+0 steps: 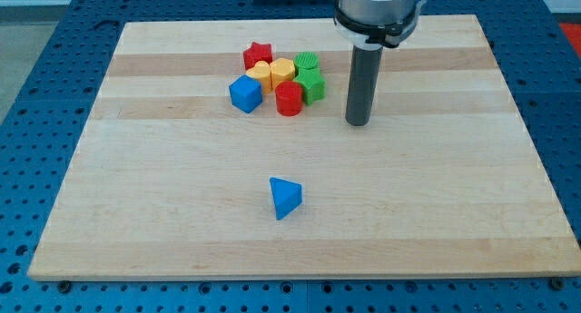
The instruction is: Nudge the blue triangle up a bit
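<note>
- Blue triangle (pixel 285 197) sits alone on the wooden board (pixel 136 222), below the middle, well apart from everything else.
- my tip (pixel 358 123) rests on the board up toward the view's top right of it, just right of the cluster, touching no block.
- No pincer on this rig, just the rod, so nothing is gripped; the arm's upper part is cut off by the top edge.
- Cluster is packed tight: red star (pixel 258 53), blue cube (pixel 245 93), red cylinder (pixel 289 99), two yellow blocks (pixel 272 73) and two green ones (pixel 309 77) partly hiding each other, shapes hard to call.
</note>
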